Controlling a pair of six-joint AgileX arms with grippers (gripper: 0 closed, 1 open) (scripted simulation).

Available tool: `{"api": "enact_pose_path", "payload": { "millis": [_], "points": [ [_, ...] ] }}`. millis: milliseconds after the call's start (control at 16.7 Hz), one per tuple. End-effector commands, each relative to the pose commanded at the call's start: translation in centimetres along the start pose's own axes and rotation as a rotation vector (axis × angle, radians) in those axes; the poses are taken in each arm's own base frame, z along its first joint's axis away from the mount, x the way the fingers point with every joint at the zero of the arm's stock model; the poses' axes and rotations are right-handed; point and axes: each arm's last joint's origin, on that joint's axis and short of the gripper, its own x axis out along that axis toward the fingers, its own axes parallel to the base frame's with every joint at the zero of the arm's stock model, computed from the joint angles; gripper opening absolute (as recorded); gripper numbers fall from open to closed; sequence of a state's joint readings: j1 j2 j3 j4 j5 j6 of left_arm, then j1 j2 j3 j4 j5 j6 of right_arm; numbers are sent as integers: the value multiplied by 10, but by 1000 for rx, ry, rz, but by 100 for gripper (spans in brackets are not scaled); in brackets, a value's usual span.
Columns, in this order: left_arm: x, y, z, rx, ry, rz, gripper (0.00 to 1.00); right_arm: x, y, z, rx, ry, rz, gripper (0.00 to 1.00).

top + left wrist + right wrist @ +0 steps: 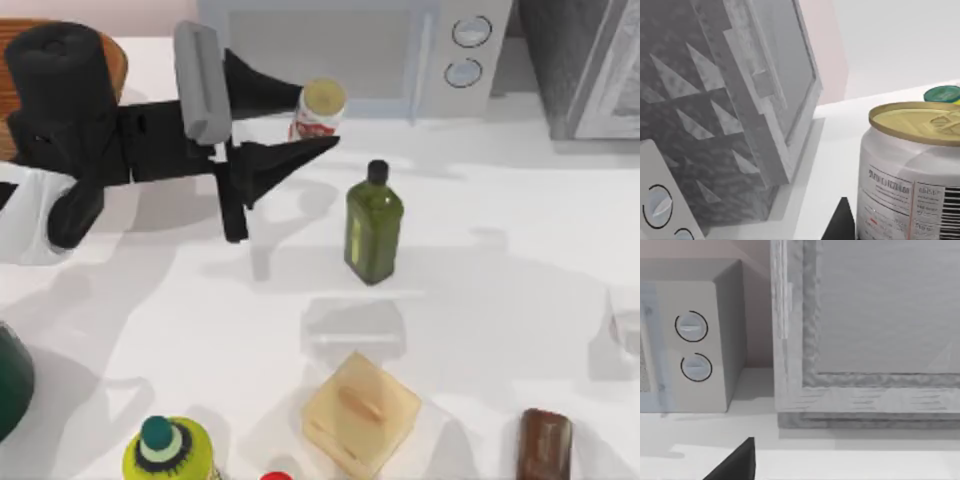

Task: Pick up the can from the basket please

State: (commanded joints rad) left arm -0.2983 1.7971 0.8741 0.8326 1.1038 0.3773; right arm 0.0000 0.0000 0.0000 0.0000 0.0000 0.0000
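Left gripper point(318, 118), two black wedge fingers point(262, 87), clamps small can point(318, 108) near table's back edge, in front of microwave point(350, 50). Can held in air, clear of basket point(112, 62), whose orange-brown rim peeks behind black arm at far left. Can: short white cylinder point(912, 175), red markings, printed label, tan ringed lid. Green square bottle point(373, 228), black cap, stands just beside on smooth white table point(480, 280). Right arm parked, its wrist view facing microwave dials point(691, 326); fingers' state cannot be told.
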Motion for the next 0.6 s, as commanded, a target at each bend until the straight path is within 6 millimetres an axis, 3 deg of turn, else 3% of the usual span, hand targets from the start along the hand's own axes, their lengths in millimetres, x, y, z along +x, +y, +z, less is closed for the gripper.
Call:
{"api": "enact_pose_path", "payload": {
  "millis": [180,360,600],
  "points": [
    [3,19,-68,-80,-34,-96,0,0,0,0,0,0,0,100],
    [-7,24,-129,-176,-50,-156,0,0,0,0,0,0,0,100],
    [-24,20,-177,-265,-58,-197,0,0,0,0,0,0,0,100]
  ]
}}
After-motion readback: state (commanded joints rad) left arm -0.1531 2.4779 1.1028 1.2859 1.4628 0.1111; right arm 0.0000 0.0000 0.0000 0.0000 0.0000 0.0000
